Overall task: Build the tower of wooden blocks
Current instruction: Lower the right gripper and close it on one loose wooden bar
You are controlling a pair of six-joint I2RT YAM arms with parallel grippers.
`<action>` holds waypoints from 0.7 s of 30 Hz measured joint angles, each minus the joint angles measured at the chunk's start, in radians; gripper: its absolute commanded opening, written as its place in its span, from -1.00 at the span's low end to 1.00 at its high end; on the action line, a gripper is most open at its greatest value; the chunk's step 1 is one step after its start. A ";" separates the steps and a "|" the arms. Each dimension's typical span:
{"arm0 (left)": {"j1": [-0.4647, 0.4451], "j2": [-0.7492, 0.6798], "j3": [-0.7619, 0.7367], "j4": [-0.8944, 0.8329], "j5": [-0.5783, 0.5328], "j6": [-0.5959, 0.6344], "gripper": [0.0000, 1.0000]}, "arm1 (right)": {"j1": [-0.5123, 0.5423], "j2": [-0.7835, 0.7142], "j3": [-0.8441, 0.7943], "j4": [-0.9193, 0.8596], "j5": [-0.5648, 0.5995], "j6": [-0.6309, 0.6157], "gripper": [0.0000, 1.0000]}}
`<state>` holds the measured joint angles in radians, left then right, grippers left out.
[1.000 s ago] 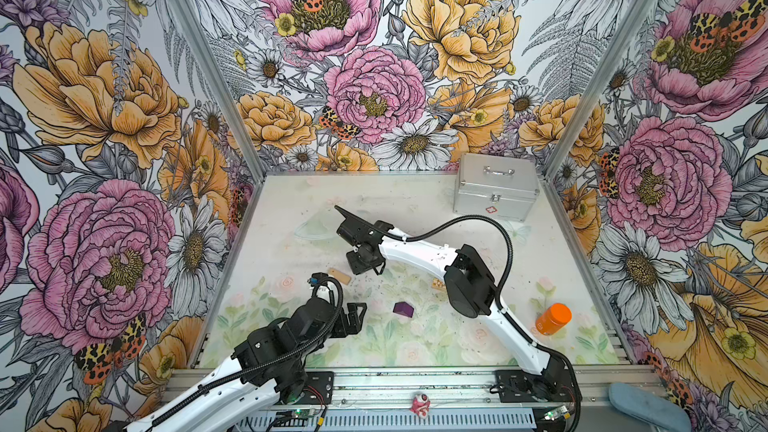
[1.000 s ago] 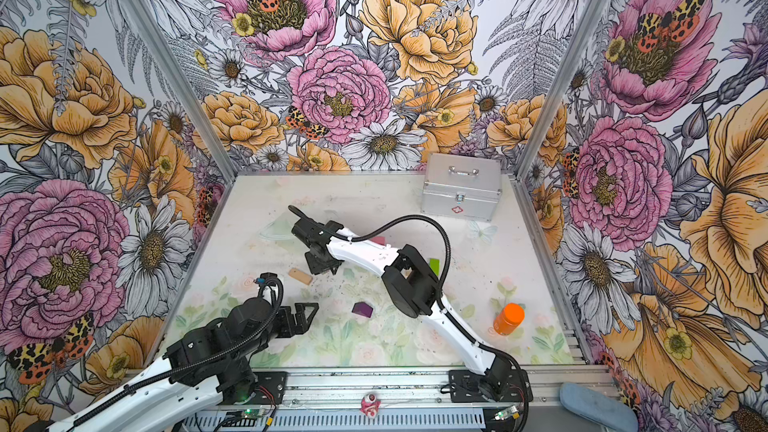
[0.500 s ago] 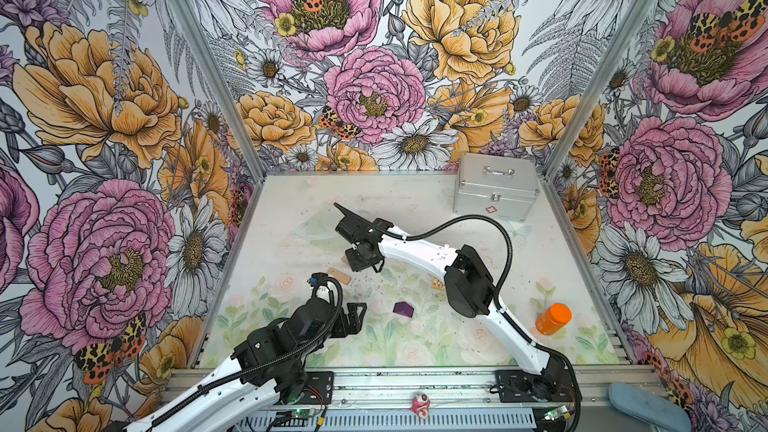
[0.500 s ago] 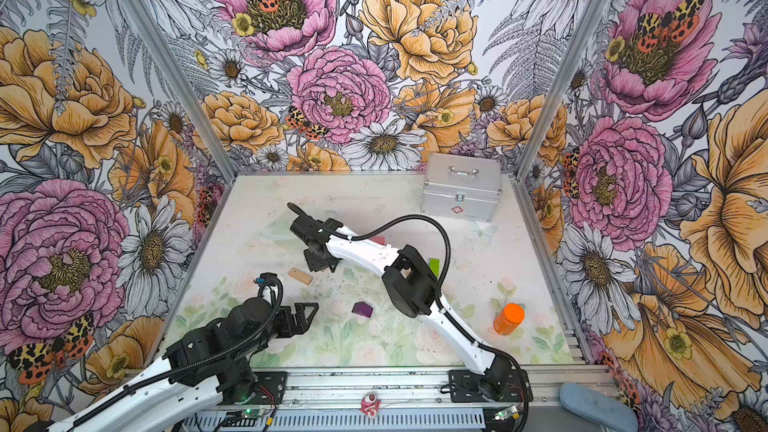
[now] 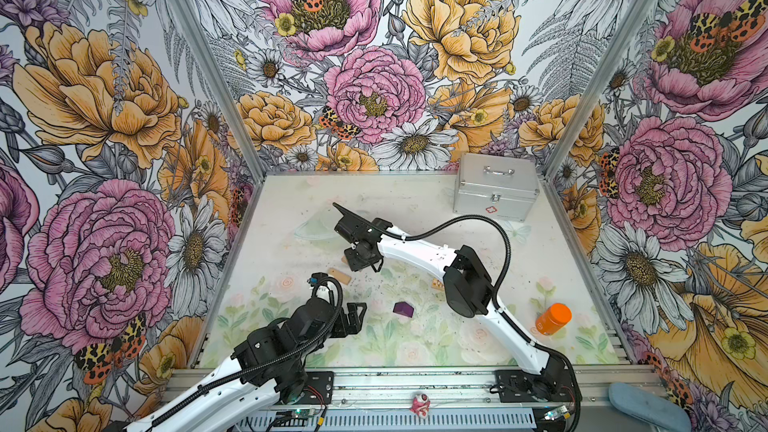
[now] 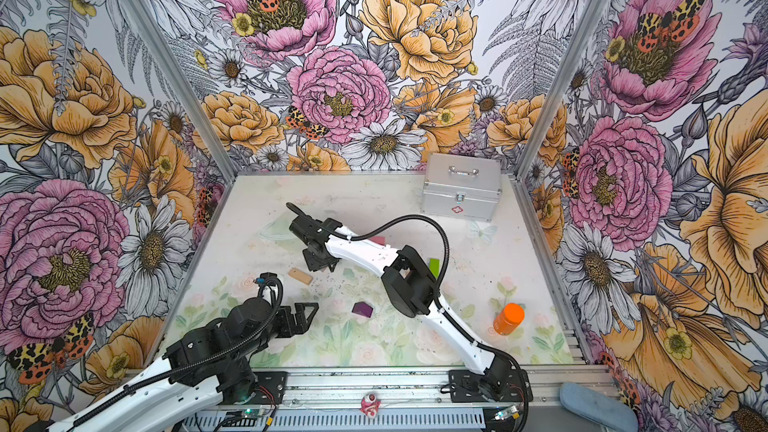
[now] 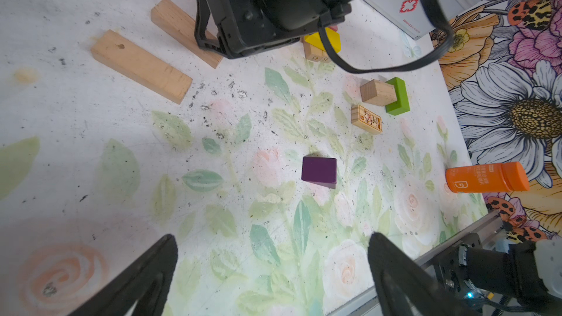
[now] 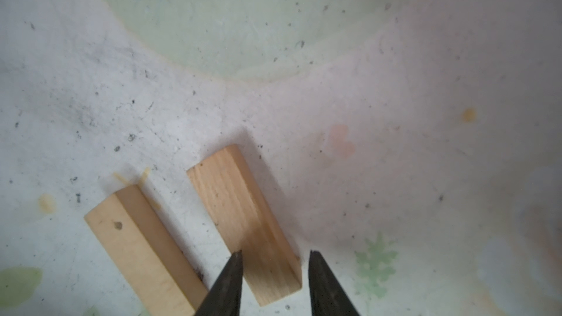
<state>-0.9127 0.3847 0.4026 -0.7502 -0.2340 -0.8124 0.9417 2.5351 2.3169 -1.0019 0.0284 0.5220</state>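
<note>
The right gripper (image 8: 275,253) is held narrowly apart astride one end of a plank (image 8: 243,217) lying flat mid-table; contact cannot be judged for sure. The left gripper (image 7: 270,250) is spread wide, empty, above the mat (image 7: 91,162). Two planks are counted, the second plank (image 8: 140,247) just beside and parallel, long axes in line with the right fingers; also one purple block (image 7: 319,171), one yellow block (image 7: 322,41), one green block (image 7: 397,97) and three small tan blocks (image 7: 377,92)

Bright, even light is flooding the desk (image 8: 395,86); the right pincer (image 8: 275,253) is casting a soft shadow across the plank (image 8: 231,196) beneath it, which is looking blurry.
</note>
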 measured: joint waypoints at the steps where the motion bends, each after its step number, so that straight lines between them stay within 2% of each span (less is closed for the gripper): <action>1: 0.000 0.000 0.000 0.000 0.000 0.000 0.98 | 0.000 0.003 0.005 -0.002 -0.001 -0.001 -0.22; 7: 0.000 0.000 0.000 0.000 0.000 0.000 0.98 | 0.000 0.024 0.039 -0.004 -0.019 -0.018 -0.15; 21: 0.000 0.032 0.003 0.000 -0.001 0.000 0.97 | 0.000 0.047 0.051 -0.004 -0.033 -0.046 -0.18</action>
<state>-0.9123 0.4171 0.4061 -0.7502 -0.2348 -0.8120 0.9417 2.5816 2.3676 -1.0058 -0.0048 0.4759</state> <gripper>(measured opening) 0.988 0.416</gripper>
